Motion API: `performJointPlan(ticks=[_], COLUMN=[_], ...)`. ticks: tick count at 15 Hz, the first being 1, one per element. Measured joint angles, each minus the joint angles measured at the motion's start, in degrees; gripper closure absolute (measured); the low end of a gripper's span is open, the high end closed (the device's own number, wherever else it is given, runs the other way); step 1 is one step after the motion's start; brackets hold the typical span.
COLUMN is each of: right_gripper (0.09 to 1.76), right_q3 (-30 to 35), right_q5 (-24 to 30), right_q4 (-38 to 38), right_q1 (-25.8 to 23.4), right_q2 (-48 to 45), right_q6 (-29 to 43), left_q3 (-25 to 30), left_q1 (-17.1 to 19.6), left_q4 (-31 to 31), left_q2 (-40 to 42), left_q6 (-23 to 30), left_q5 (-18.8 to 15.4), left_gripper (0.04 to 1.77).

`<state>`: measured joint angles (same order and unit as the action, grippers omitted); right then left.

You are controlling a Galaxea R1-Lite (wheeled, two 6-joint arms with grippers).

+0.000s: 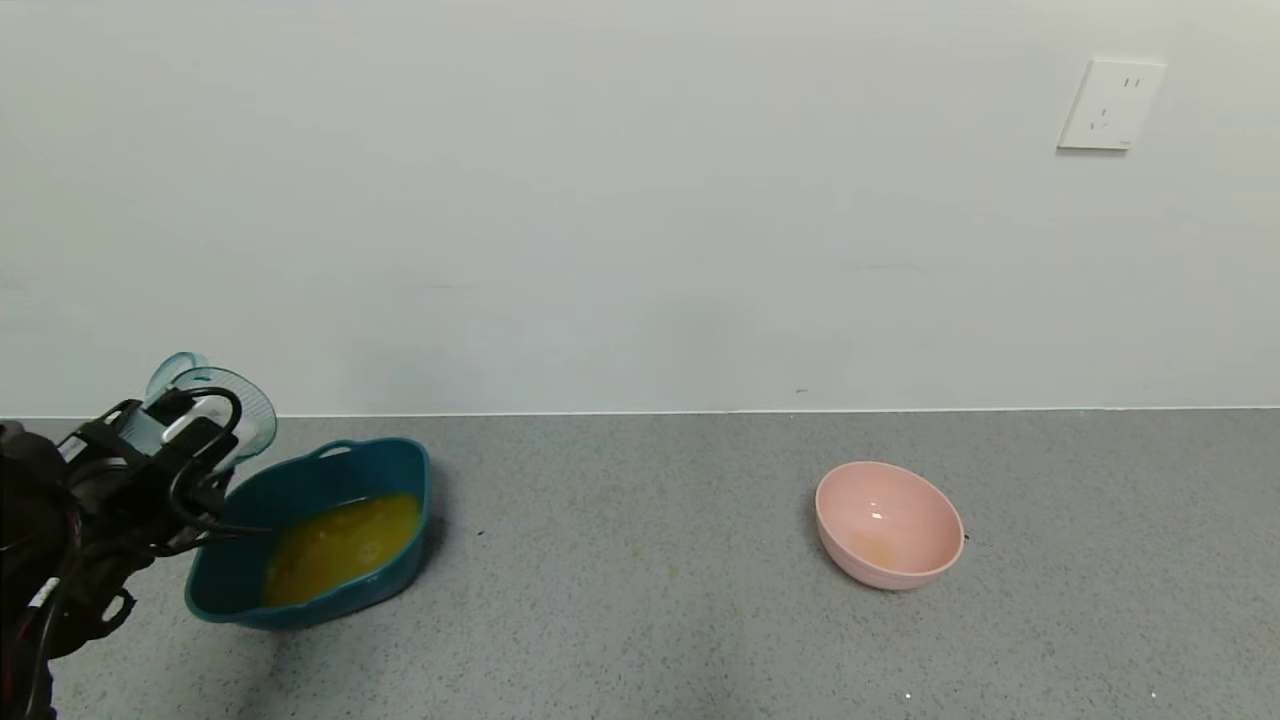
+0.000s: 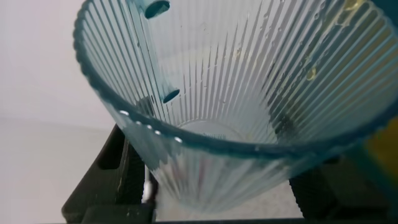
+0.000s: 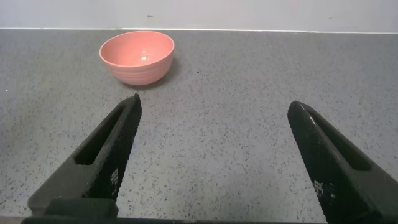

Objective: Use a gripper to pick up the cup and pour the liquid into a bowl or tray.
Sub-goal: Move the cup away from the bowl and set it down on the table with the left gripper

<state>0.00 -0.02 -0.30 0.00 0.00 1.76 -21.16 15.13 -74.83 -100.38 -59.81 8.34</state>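
Ribbed and pale blue-green, the cup (image 2: pixel 217 106) fills my left wrist view, its mouth toward the camera and its inside drained but for a few yellow droplets on the wall. My left gripper (image 1: pixel 185 440) is clenched around it, holding it raised at the left edge of the counter, just above the far-left rim of the tub (image 1: pixel 400 465). In the head view the cup (image 1: pixel 215 405) sits tipped, its rim facing toward the tub.

Orange-yellow liquid (image 1: pixel 340 545) lies pooled in the bottom of the dark teal tub, whose small loop handle (image 1: pixel 337 450) points toward the wall.

My right gripper (image 3: pixel 217 165) hangs well above the grey speckled counter (image 1: pixel 650 600) with its two black fingers (image 3: pixel 99 155) spread wide and nothing between them. Small white markings show on the fingers, too small for me to read.

Well apart to the right stands a round pink bowl (image 1: pixel 888 525), with a faint yellowish smear inside. On the white wall (image 1: pixel 600 200) above and to the right is a white power socket (image 1: pixel 1110 105); I see no writing on it.
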Motion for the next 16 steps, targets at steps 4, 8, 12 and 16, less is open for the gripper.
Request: performJointPlan(ticks=[4,8,12,16], right_gripper=[0.14,0.14,0.14,0.14], right_q3=[0.0,0.0,0.0,0.0], right_q5=[0.0,0.0,0.0,0.0], right_q4=[0.0,0.0,0.0,0.0], right_q1=[0.0,0.0,0.0,0.0], right_q2=[0.0,0.0,0.0,0.0], right_q6=[0.0,0.0,0.0,0.0], left_q3=[-3.3,-9.4,-16.7,-18.1], left_q1=[0.2,0.2,-0.4,-4.4], left_q4=[7.4,21.1,30.5,31.1], left_q2=[2.4,7.0,10.8,11.1], left_q6=[14.3,27.6,43.8,52.0], left_q5=[-9.4,-18.9,-26.4,-28.4], left_gripper=[0.52,0.52,0.52,0.52])
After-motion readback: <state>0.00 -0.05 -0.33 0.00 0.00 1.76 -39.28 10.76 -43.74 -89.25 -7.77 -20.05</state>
